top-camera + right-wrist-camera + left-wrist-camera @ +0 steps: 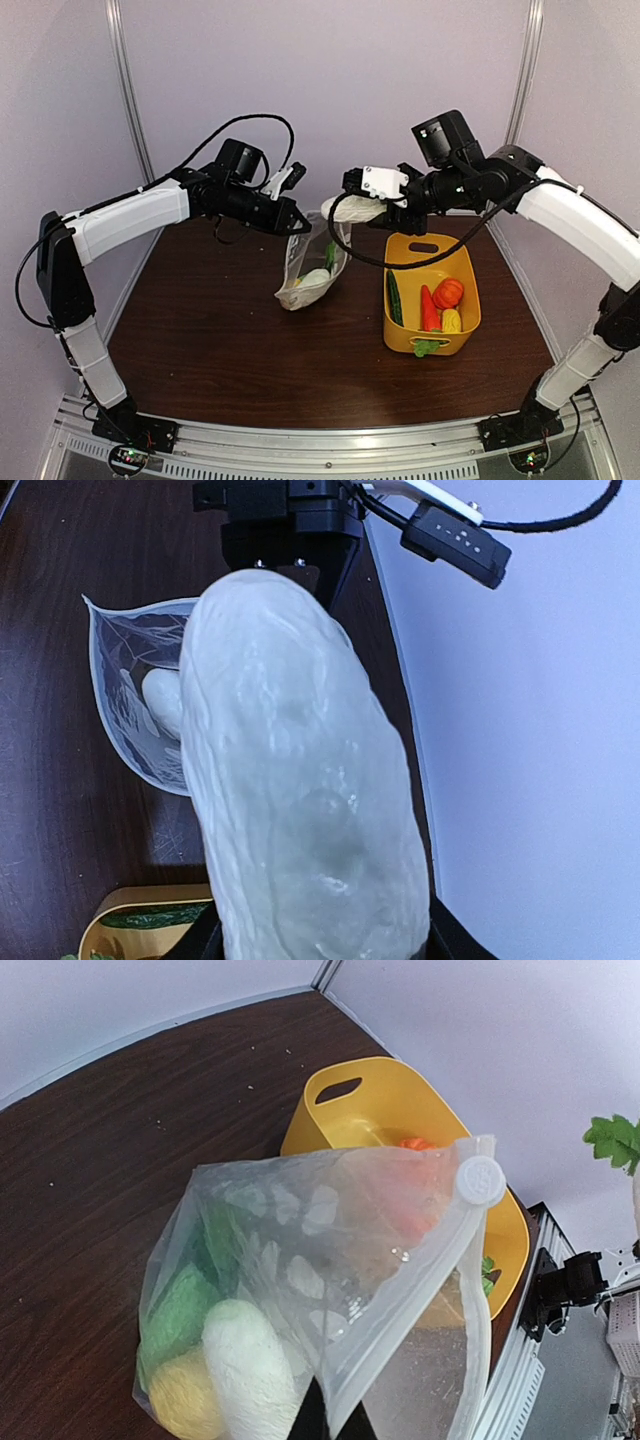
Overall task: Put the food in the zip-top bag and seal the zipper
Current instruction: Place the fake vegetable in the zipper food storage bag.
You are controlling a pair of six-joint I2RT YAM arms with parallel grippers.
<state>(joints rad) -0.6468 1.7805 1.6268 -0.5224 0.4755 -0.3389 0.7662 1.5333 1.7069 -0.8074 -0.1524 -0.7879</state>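
1. Your left arm (pixel 130 215) rose from its base, bent at the elbow and ran its forearm roughly level toward the middle of the table (pixel 200 340).
2. Your left gripper (pixel 293 218) was clenched on the top edge of the zip-top bag (pixel 315 262), which hung from it down to the table, just left of the yellow basket (pixel 405 250).
3. The bag's mouth gaped open, and the white slider (pixel 480 1180) sat at the far end of the zipper (pixel 400 1305).
4. 3 food pieces (pixel 245 1360), white, green and yellow, lay low inside the bag.
5. Your right arm (pixel 580 215) stretched leftward above the basket.
6. Your right gripper (pixel 375 205) grasped a white vegetable (pixel 352 212) over the bag's mouth, near the left gripper.
7. Green, red, orange and yellow toys (pixel 440 305) sat in the basket.
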